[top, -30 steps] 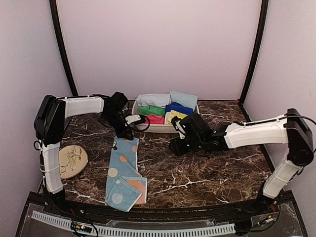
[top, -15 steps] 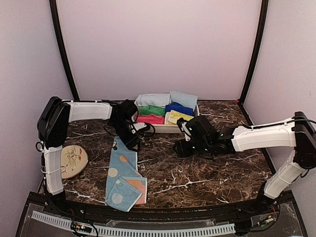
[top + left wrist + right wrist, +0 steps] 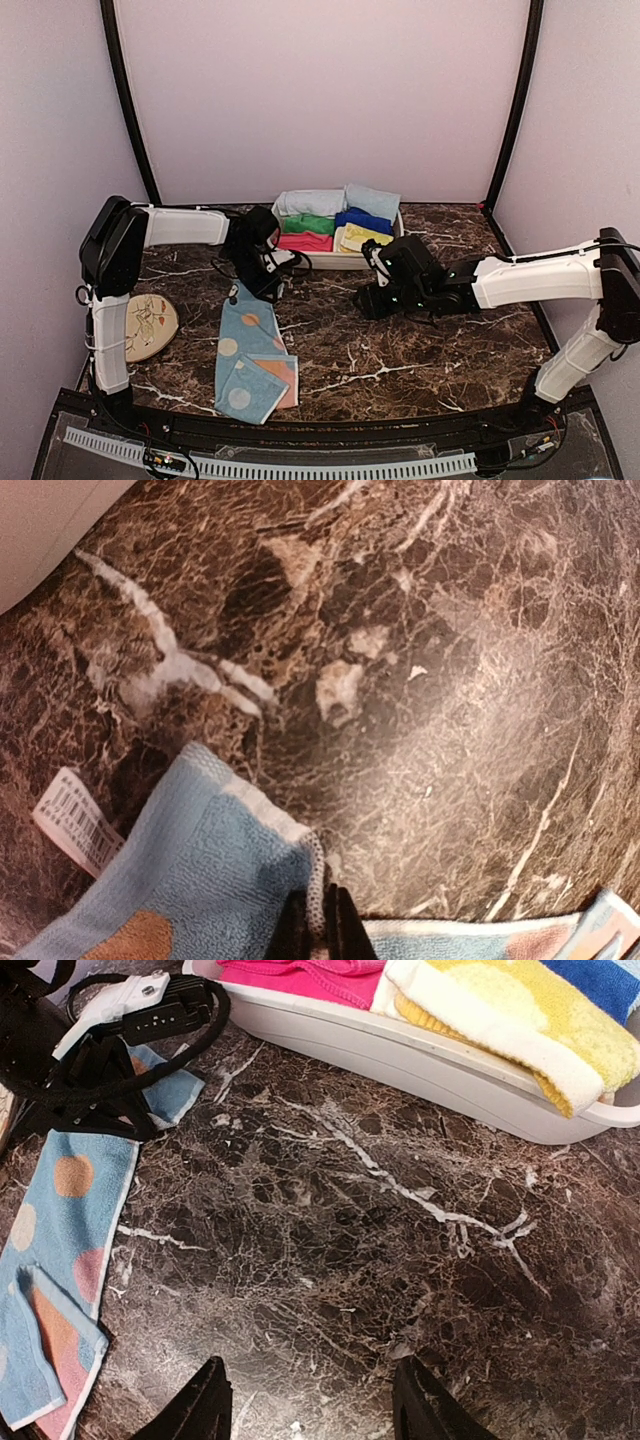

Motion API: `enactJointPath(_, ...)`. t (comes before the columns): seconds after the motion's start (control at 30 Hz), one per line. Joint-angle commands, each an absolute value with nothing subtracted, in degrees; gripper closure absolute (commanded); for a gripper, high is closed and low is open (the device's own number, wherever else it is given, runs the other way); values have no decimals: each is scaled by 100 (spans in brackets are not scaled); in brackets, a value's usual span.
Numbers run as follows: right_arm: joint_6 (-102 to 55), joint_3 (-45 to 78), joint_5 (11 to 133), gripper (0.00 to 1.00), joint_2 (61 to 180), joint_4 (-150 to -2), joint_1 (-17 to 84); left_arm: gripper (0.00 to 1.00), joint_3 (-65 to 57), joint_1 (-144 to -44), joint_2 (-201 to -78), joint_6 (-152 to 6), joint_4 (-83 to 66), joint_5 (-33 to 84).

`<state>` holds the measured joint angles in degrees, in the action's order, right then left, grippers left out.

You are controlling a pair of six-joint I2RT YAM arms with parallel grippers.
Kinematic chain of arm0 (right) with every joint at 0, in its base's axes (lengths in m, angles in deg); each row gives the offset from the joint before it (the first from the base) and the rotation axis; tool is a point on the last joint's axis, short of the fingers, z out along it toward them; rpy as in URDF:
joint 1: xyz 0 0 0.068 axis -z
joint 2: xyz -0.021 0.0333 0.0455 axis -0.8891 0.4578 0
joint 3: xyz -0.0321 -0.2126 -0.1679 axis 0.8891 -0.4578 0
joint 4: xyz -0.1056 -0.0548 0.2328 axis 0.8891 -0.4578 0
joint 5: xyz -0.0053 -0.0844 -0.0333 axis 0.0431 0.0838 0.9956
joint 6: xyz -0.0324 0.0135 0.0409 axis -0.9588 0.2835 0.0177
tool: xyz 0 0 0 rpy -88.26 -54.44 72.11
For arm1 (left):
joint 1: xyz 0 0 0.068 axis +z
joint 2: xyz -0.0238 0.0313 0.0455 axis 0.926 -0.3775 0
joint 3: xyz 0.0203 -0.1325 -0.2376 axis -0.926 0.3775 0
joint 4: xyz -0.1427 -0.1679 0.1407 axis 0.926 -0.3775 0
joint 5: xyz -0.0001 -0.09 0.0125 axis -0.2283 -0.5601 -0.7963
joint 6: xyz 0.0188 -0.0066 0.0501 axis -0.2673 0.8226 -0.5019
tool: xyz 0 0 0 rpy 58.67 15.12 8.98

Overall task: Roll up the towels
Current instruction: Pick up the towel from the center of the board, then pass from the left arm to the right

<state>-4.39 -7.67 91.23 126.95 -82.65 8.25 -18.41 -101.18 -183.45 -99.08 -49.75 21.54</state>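
A medium blue towel with pale and orange round spots lies lengthwise on the marble, its near end folded over. My left gripper is down at the towel's far right corner, shut on it. The wrist view shows the towel with its hem pinched between the left gripper's jaws. My right gripper hovers over bare marble right of the towel, and in its wrist view the right gripper stands open and empty. A plain pale blue towel lies in the tray.
A white tray at the back centre holds several folded towels in green, pink, dark blue and yellow. A round beige plate lies at the left near the left arm's base. A white label sticks out from the towel's far edge.
My left gripper has slid right and nearer along the towel's far edge and shut on its right corner. The right arm has drifted slightly right.
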Motion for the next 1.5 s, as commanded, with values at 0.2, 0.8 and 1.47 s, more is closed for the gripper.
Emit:
enactJointPath(0.2, -596, -736, 9169, 42, 12324, -8184, 786, 100, -2621, -10150, -17516, -10801, -5618, -836)
enactJointPath(0.8, -3210, -2100, 7462, 17, 10038, -7763, 681, 96, -3964, -10927, -18124, -11990, -6860, -2081)
enactJointPath(1.47, -3691, -1335, 7097, 35, 11400, -6878, 651, 100, -4027, -10926, -18034, -12077, -7207, -2517)
